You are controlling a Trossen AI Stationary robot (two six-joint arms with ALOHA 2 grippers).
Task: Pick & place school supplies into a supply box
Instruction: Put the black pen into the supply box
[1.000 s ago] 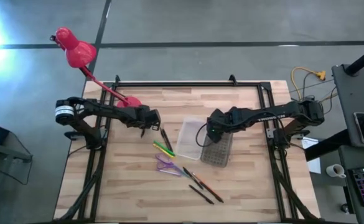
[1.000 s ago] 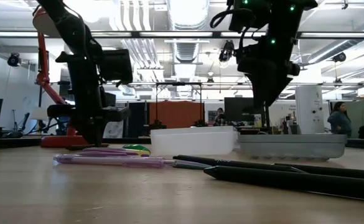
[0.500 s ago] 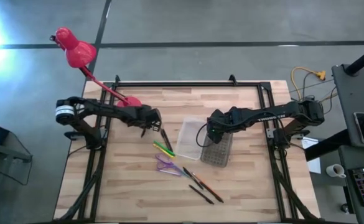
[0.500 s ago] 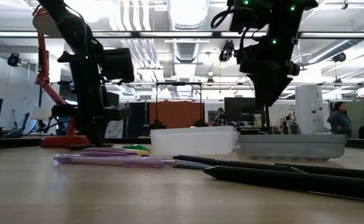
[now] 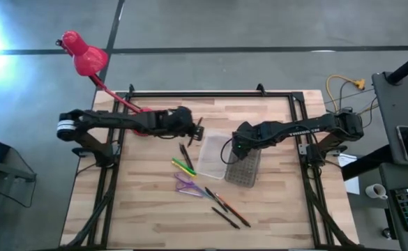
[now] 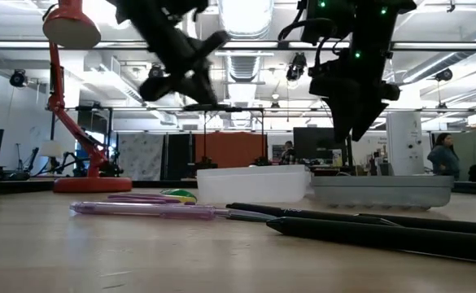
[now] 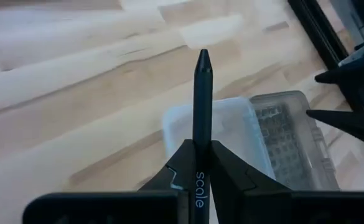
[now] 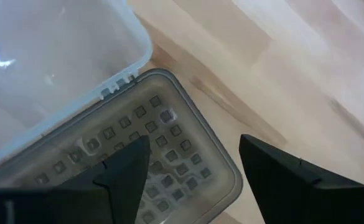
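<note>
Left gripper (image 7: 195, 163) fingers clamp a slim black pen (image 7: 201, 106); right gripper (image 8: 194, 165) fingers apart.

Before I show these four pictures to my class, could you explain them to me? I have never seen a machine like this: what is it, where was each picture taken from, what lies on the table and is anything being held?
It is a robot with two dark arms at a wooden table. One picture looks straight down, one looks level across the tabletop, and two come from cameras on the wrists.

The left gripper is shut on a black pen, held up in the air near the open clear box. The right gripper hangs open above the box's grey dotted lid, which lies flat beside the box.

On the table lie more pens and pencils, green and yellow among them, purple-handled scissors, and dark and orange pens. A red desk lamp stands at the far left corner.
</note>
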